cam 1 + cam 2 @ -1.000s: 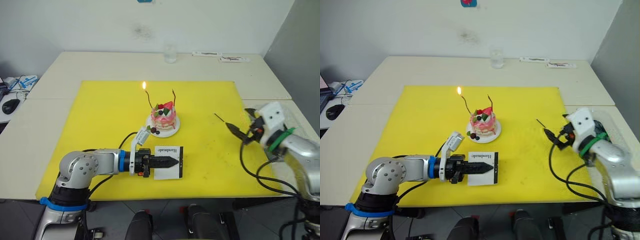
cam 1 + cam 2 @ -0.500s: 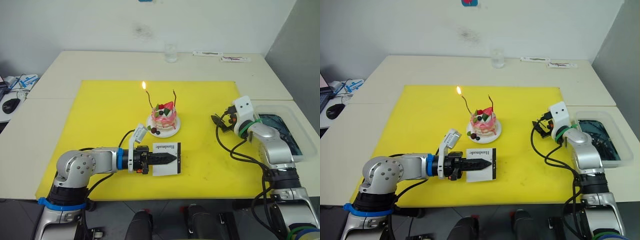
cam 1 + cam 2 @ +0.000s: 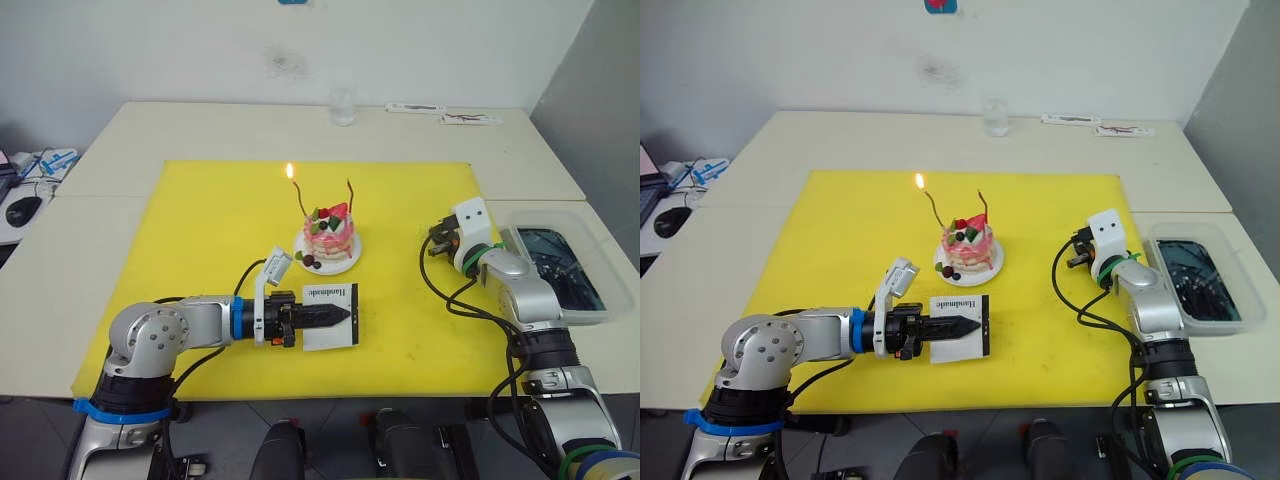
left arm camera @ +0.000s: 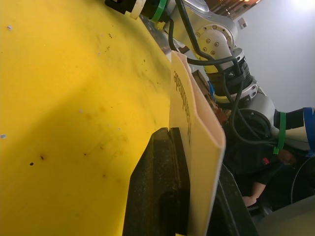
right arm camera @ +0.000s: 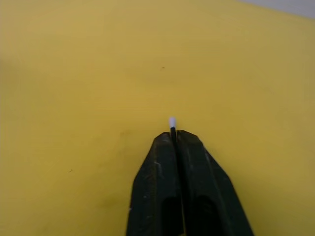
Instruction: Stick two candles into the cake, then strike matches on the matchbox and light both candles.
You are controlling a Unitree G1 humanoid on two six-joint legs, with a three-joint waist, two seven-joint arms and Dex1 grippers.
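Left eye view: 2 candles point(image 3: 298, 190) in 1 cake point(image 3: 329, 234), 1 lit.

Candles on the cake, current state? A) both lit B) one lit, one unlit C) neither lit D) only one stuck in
B: the left candle on the cake carries a flame at its tip, while the right candle stands with none.
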